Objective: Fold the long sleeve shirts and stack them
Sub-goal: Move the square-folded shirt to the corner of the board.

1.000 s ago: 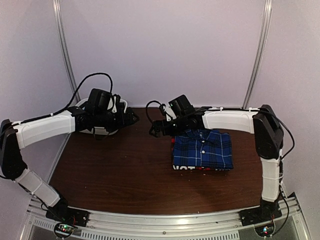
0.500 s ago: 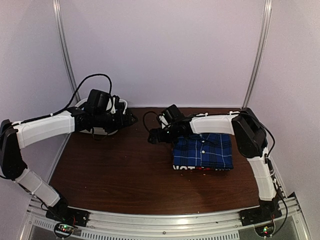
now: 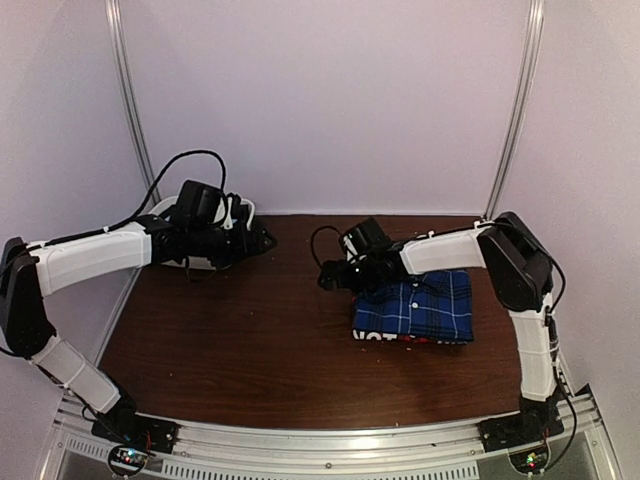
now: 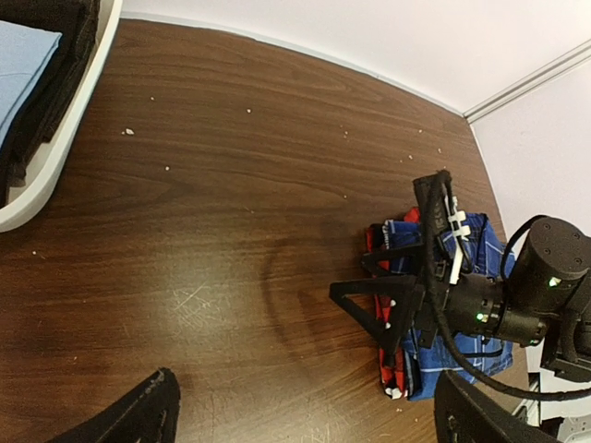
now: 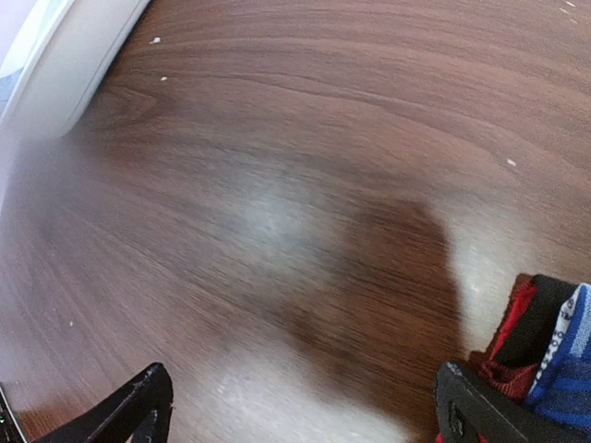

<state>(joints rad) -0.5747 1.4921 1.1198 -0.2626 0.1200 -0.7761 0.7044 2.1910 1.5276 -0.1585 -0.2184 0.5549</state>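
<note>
Top external: folded blue plaid shirt (image 3: 425, 308) sits atop the red-and-black shirt (image 4: 394, 367), right of centre; left claw (image 3: 264, 240) and right claw (image 3: 328, 279) both spread, empty. Stacking looks done; next, pull clear without snagging.

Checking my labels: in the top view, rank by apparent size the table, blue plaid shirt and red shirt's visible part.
Largest: table
Then: blue plaid shirt
Smallest: red shirt, only a thin edge showing beneath the blue one.

Blue plaid shirt (image 4: 478, 242) lies atop red shirt (image 4: 394, 365).
</note>
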